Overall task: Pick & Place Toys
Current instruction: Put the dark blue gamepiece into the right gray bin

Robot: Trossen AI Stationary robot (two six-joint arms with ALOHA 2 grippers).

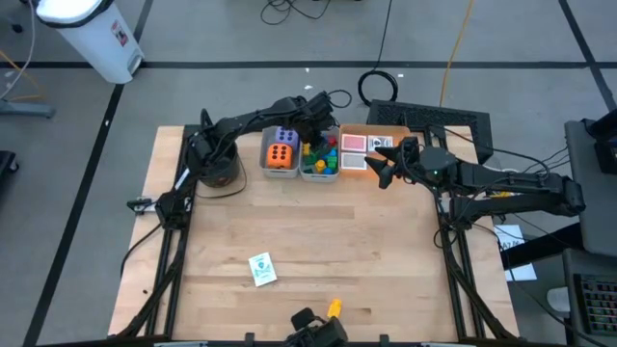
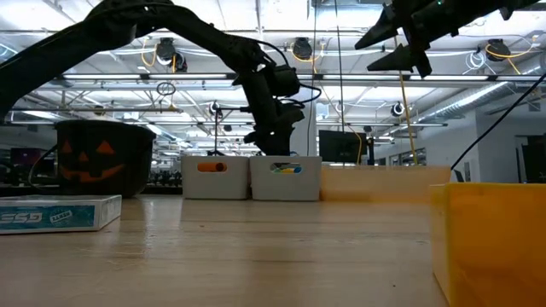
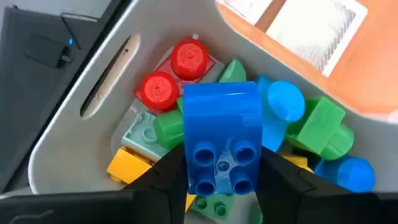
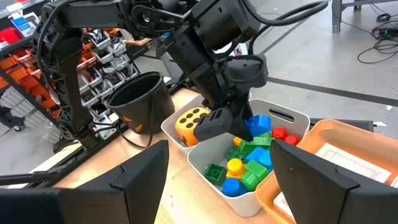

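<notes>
A blue brick (image 3: 221, 134) hangs over the grey bin (image 1: 319, 173) of red, green, yellow and blue bricks at the table's far middle, with my left gripper (image 3: 222, 165) shut on it. The right wrist view shows that gripper (image 4: 239, 121) and the blue brick (image 4: 260, 122) at about the bin's rim. The bin to its left (image 1: 280, 166) holds an orange die (image 1: 280, 154) and a purple die (image 1: 286, 136). My right gripper (image 1: 386, 172) hovers open above the orange tray (image 1: 371, 126), which holds cards. A small flat box and a yellow brick (image 1: 334, 307) lie near the front edge. My left gripper pinches the blue brick by its two opposite sides (image 3: 191, 168), one finger (image 3: 168, 180) on each. The fingers come from above, slanting down toward the far edge. The brick hangs over the pile in the bin; whether it touches the bricks below, I cannot tell.
A black pumpkin bucket (image 1: 218, 166) stands at the far left beside the left arm. The two bins and the tray sit side by side along the far edge. The wide middle of the wooden table (image 1: 318, 231) is bare wood.
</notes>
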